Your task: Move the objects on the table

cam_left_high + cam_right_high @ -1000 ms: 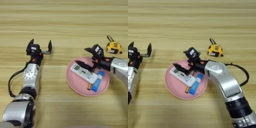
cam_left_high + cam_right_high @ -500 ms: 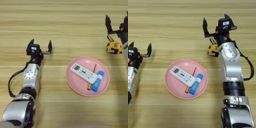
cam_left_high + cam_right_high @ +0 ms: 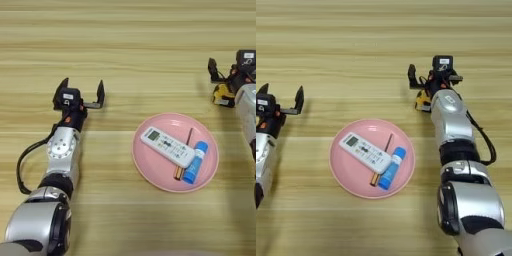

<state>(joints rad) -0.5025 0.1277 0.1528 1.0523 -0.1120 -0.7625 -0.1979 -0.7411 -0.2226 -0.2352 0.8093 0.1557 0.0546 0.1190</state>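
A round pink plate (image 3: pixel 341 175) lay on the table (image 3: pixel 130 45) a little below the middle of the frame, and three of the objects rested in it. The white remote (image 3: pixel 364 152) lay slanted across the plate's middle, from upper left to lower right. The amber-handled screwdriver (image 3: pixel 382 160) ran steeply down beneath the remote's right end, its thin shaft showing above and its handle below. The blue tube (image 3: pixel 391 168) lay just right of the screwdriver, blue cap uppermost, touching or nearly touching the remote's lower right end. The yellow-black tape measure (image 3: pixel 422 101) sat on the bare wood in the upper right, well apart from the plate. The right gripper (image 3: pixel 431 82) was directly over the tape measure, its two black fingers spread wide on either side and closed on nothing; whether they touched the tape measure could not be told. The left gripper (image 3: pixel 82 91) stood at the left of the frame, level with the plate's upper rim and well apart from it, fingers wide open and empty above the wood.
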